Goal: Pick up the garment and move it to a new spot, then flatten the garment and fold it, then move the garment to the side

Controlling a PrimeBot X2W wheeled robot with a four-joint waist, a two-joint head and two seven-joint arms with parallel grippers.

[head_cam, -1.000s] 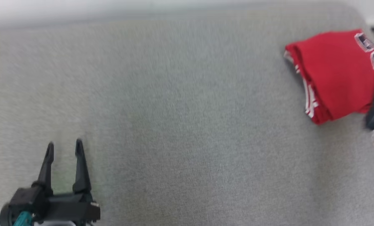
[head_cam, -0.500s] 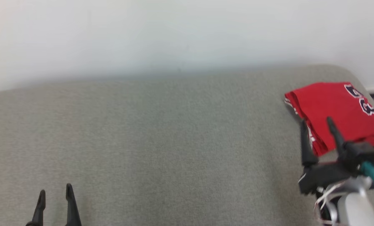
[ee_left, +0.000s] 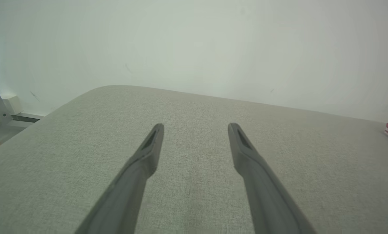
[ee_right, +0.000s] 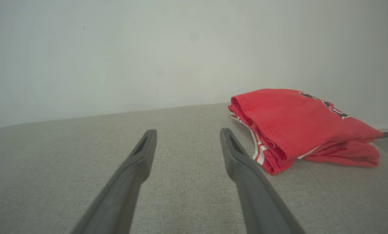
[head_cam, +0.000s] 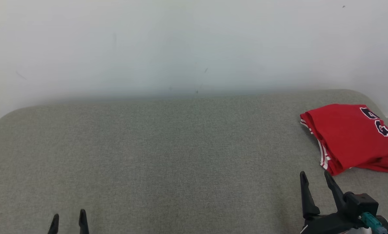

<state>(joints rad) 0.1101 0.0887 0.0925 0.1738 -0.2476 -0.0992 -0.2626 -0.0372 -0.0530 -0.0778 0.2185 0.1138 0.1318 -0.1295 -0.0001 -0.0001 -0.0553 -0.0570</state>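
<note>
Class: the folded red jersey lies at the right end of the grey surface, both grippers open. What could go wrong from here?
The garment sits close to the right edge of the surface; a nudge might slide it off. The right gripper, open, points near its striped fold; moving forward could snag and undo it.

The left gripper (head_cam: 69, 214) is seen at the near left, only its two dark tips being shown above the lower edge, and its jaws are held wide apart and empty. The right gripper (head_cam: 314, 174) is held at the near right, pointed toward the far side and leaned slightly left, its jaws likewise spread and empty. A teal connector (head_cam: 371, 222) is carried on its dark body at the wrist.
</note>
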